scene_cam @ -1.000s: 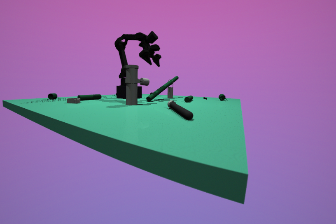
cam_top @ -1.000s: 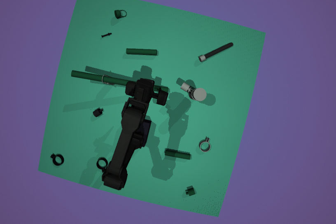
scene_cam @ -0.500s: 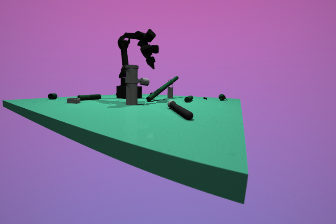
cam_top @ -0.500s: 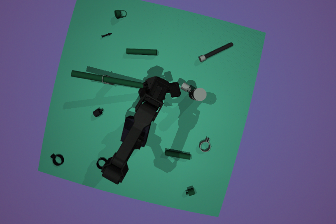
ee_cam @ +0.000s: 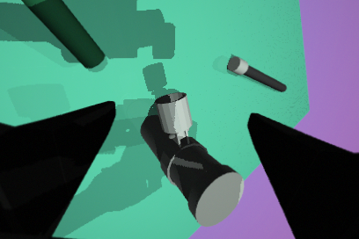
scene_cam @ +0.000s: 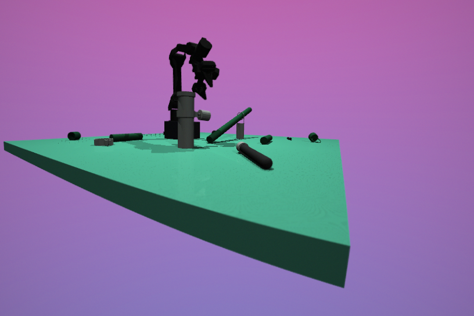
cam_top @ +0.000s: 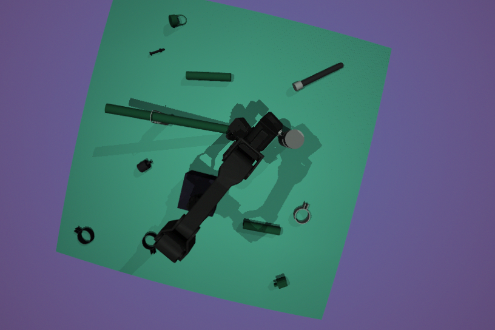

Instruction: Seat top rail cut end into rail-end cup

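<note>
The green top rail [cam_top: 191, 122] [scene_cam: 229, 124] [ee_cam: 66, 27] slopes through the wire loop [scene_cam: 243, 118] of the small grey post [scene_cam: 240, 130]. Its low end is down at the table, apart from the cup; its far end is raised. The big grey post [scene_cam: 186, 130] stands upright, its cap [cam_top: 294, 139] [ee_cam: 219, 199] on top. The brace band [scene_cam: 185, 113] sits in its upper part, and the pale rail-end cup [scene_cam: 204, 115] [ee_cam: 176, 115] hangs on it, mouth empty. My gripper [scene_cam: 208, 92] [ee_cam: 183, 113] is open and empty above the cup; the top view hides its fingertips.
A black rod with a pale end [cam_top: 321, 74] [scene_cam: 256, 155] [ee_cam: 264, 77] lies beyond the post. Green tubes [cam_top: 208, 76] [cam_top: 261, 227] lie on either side. A grey clamp ring [cam_top: 301, 222], a black cup [cam_top: 144, 165], a bolt [cam_top: 156, 51] and a green loop cap [cam_top: 174, 20] lie around.
</note>
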Robot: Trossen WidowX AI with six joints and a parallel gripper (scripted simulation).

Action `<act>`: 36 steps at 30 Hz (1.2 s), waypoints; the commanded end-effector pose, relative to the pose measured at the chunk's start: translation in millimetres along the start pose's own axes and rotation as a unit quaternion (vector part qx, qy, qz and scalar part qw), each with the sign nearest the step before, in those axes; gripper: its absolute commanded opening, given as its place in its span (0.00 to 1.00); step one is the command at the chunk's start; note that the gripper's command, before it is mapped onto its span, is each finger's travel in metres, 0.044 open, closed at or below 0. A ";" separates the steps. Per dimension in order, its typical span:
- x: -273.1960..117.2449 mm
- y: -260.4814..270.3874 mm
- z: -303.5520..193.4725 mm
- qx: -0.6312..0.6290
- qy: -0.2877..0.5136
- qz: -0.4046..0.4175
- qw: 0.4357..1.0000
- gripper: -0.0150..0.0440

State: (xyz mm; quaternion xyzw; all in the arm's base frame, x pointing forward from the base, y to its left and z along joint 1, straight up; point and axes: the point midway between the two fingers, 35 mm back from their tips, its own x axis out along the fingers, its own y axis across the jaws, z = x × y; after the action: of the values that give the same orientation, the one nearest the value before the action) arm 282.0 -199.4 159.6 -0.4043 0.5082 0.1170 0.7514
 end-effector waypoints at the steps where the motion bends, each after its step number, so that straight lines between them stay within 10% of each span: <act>1: 8.4 -17.8 -28.0 -0.141 0.008 -0.009 0.990 1.00; 36: 74.1 7.3 -37.0 -0.141 0.008 -0.009 0.990 1.00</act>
State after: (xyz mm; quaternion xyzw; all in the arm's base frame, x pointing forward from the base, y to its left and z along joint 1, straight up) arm 283.8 -237.4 91.6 -0.5110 0.4897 0.1768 0.6840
